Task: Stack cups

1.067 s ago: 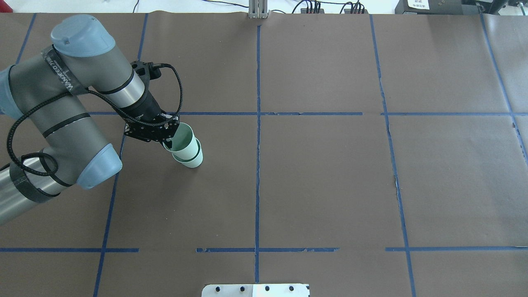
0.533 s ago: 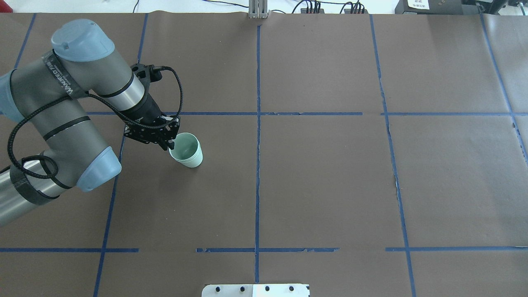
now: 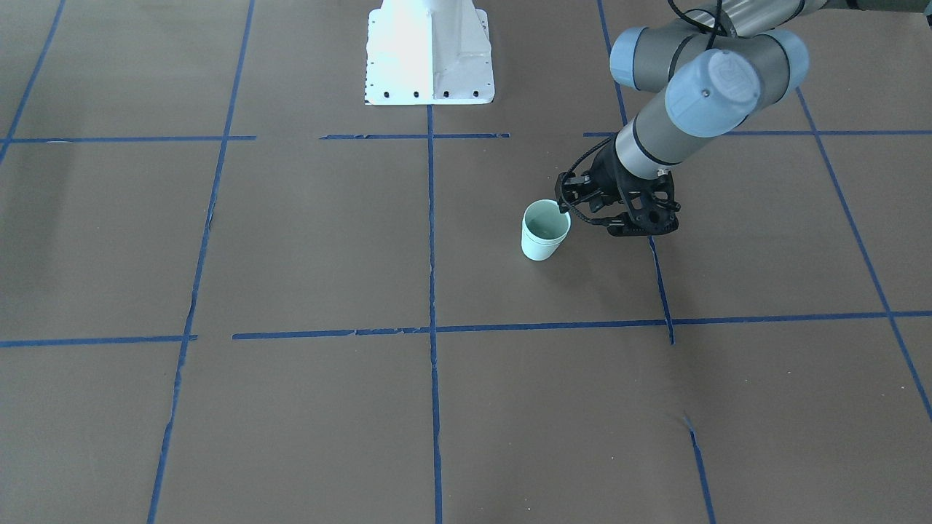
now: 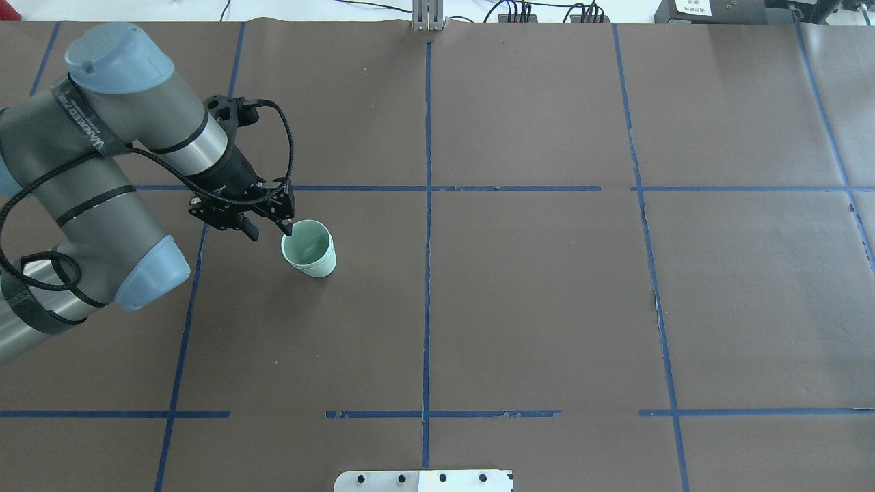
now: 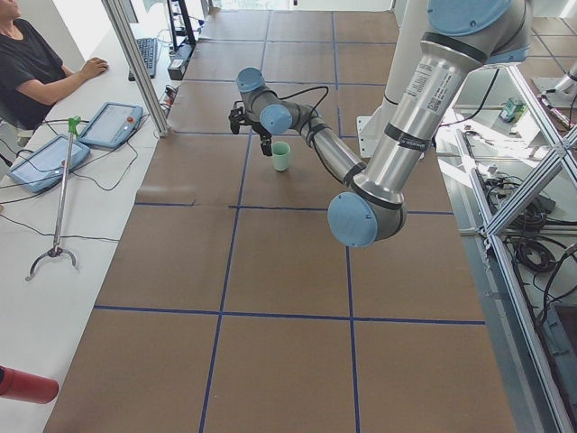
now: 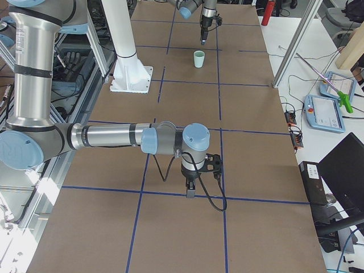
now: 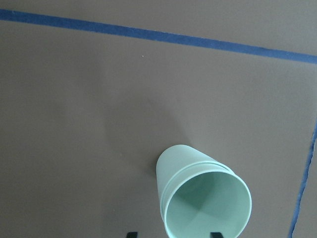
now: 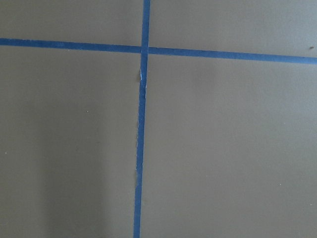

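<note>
- The left gripper [image 4: 270,230] hangs with its jaws spread apart and nothing between them. One finger stands right at the near rim of the cups [image 4: 309,249]; whether it touches the rim I cannot tell.
- In the left wrist view, only the two dark fingertips [image 7: 131,234] show at the bottom edge. The cups' mouth lies beyond them, with no pad on either wall.
- The cups stand upright on the table [image 4: 547,307], just beside the left gripper. They sit in the square to the left of the central blue tape line [image 4: 427,307] in the overhead view.
- One cup sits inside the other. The wrist view shows a second rim stepped just below the top one, so the pair reads as a single nested stack.
- They are pale mint green with smooth, tapered sides, a round mouth wider than the base, and a slightly darker green inside. The stack looks level, not tipped.
- As I judge it, the stacking itself is done. What is left is for the left arm to draw clear without catching the rim.
- The right gripper [image 6: 190,192] hangs over bare table well apart from the cups. It shows only in the side view, so I cannot tell how its jaws stand.
</note>
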{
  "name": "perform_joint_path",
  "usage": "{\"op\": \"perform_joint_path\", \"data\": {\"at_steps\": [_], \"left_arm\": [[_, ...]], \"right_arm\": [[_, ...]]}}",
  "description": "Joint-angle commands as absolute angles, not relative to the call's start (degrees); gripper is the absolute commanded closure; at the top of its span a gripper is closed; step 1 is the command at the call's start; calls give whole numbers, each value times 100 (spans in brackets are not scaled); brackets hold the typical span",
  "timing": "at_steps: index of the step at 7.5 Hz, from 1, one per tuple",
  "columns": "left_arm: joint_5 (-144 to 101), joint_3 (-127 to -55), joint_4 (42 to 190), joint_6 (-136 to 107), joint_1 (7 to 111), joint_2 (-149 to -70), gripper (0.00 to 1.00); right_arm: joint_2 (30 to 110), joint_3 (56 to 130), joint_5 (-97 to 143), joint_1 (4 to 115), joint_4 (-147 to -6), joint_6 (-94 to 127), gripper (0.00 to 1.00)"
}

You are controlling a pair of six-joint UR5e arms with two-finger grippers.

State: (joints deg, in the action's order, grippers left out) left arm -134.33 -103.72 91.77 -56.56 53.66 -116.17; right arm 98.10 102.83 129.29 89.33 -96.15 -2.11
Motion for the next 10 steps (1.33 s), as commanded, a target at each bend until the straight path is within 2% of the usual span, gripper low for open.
{"op": "perform_joint_path", "data": {"at_steps": [1,3,5,7,10], "left_arm": [[-13438,-10512,8940,-3704,6508,-11218,0],[-13438,-10277,8851,-1757,7220,-10672,0],[-13438,-9400,8851,-421,8056,-10547,0],[-13465,-8520,9017,882,8384,-10101,0],[-13465,-8508,9035,905,8534,-9835,0]], "right_arm": [[9809,10283,12929,8930,-9615,-211,0],[9809,10283,12929,8930,-9615,-211,0],[9809,10283,12929,8930,-9615,-211,0],[9809,10283,12929,8938,-9615,-211,0],[9809,10283,12929,8938,-9615,-211,0]]}}
